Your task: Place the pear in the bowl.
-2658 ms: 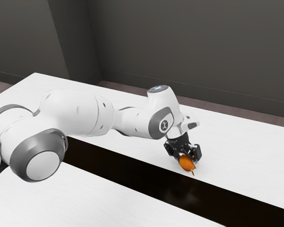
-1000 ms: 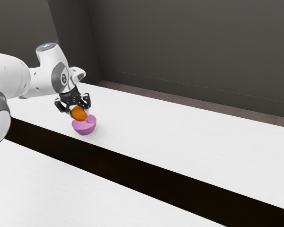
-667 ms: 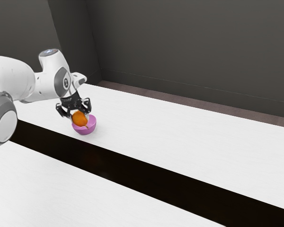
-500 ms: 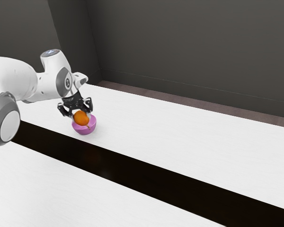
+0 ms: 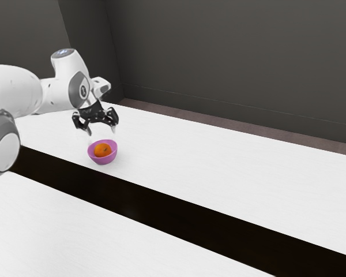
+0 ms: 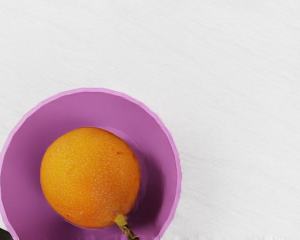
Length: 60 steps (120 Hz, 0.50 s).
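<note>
- Exterior view: the pincer (image 5: 101, 131) hangs at the left of the frame, its fingers apart and gripping nothing, above the bowl (image 5: 104, 161).
- Exterior view: the pear (image 5: 102, 150) lies inside the bowl, which stands on the worktop (image 5: 219, 167). The job looks done, bar drawing the pincer clear.
- Wrist view: the pear sits at the lower left of the frame, its stem (image 6: 122, 224) pointing to the bottom edge, with space between its round body and most of the rim (image 6: 179, 175).
- Wrist view: I'd judge it firm and fairly light, with smooth skin that could slip or roll under an uneven squeeze; a hard pinch might bruise it.
- Wrist view: should it need lifting again, take it across the widest part of the body, both sides evenly. The stem looks thin and likely to snap, so leave that alone.
</note>
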Each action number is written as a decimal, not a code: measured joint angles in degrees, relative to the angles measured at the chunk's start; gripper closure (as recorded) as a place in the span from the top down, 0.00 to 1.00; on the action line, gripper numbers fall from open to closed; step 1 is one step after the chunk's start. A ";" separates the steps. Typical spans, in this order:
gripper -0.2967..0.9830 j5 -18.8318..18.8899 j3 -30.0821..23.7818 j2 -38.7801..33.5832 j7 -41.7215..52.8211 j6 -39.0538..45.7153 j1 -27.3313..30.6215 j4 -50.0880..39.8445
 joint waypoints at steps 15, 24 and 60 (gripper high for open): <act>0.76 5.36 0.21 -6.09 0.26 -3.08 -3.42 0.24; 0.76 7.31 0.18 -9.41 0.39 -6.14 -4.96 1.53; 0.77 17.37 -0.68 -14.26 0.79 -19.61 -11.62 8.39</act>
